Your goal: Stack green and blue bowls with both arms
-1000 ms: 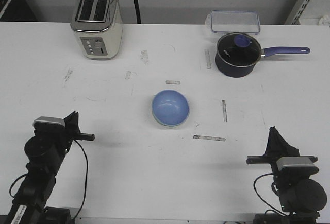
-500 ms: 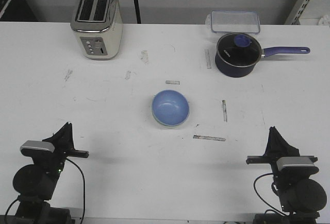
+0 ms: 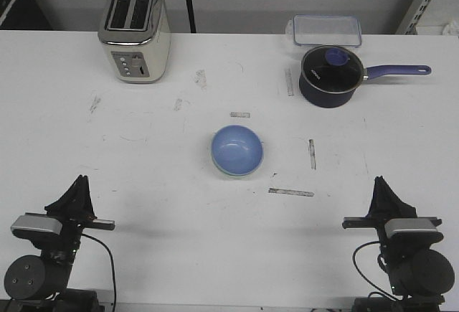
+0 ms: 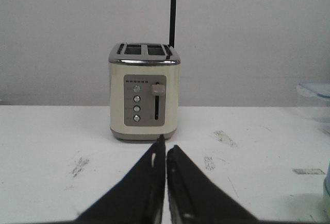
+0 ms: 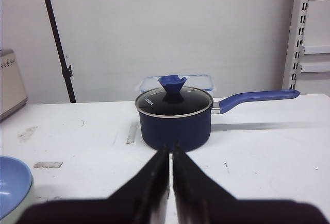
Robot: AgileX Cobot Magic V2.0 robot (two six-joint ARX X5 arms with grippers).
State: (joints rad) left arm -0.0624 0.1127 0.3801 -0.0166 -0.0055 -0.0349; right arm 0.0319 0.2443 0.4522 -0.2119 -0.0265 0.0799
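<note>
Bowls sit already nested at table centre, the blue bowl (image 3: 237,149) inside the green bowl (image 3: 231,173), lying toward two o'clock from the closed, empty left gripper (image 3: 77,194) and ten o'clock from the closed, empty right gripper (image 3: 381,192), roughly equidistant.

Periwinkle blue bowl (image 3: 237,148), cream toaster (image 3: 134,32), dark blue saucepan (image 3: 329,76)

Blue bowl (image 3: 237,148) nested in green bowl (image 3: 228,171), mid-table (image 3: 158,219).

The blue bowl (image 3: 237,149) hides most of the green bowl (image 3: 231,173).
</note>
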